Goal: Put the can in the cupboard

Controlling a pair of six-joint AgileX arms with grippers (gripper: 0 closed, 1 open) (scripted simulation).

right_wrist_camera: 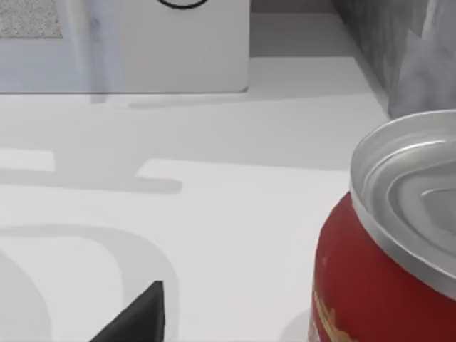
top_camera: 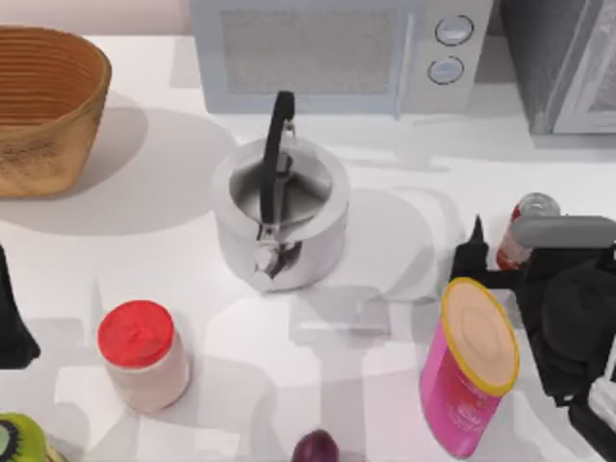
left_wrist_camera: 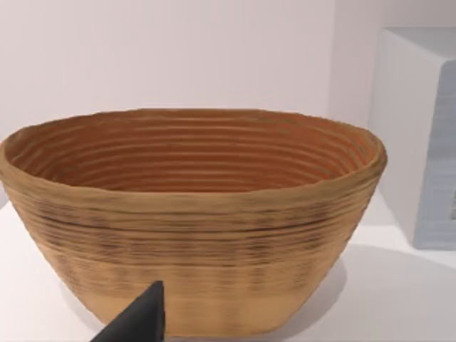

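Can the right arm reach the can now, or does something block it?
Probably yes. The right gripper is already next to the can, with nothing between them. The pink canister stands nearer the camera, beside the arm, not in the path.

The can (right_wrist_camera: 385, 285) stands upright on the white table (right_wrist_camera: 235, 214), very close to the camera; its red side carries pale label marks low down, and its silver top (right_wrist_camera: 413, 192) has a raised rim. A dark fingertip (right_wrist_camera: 139, 317) of the right gripper pokes into view, apart from the can. Beyond, toward the table's far edge, sits the pale front of the microwave (right_wrist_camera: 178, 50), and beside it the dark grey speckled cupboard (right_wrist_camera: 385, 50). Soft shadows cross the tabletop.
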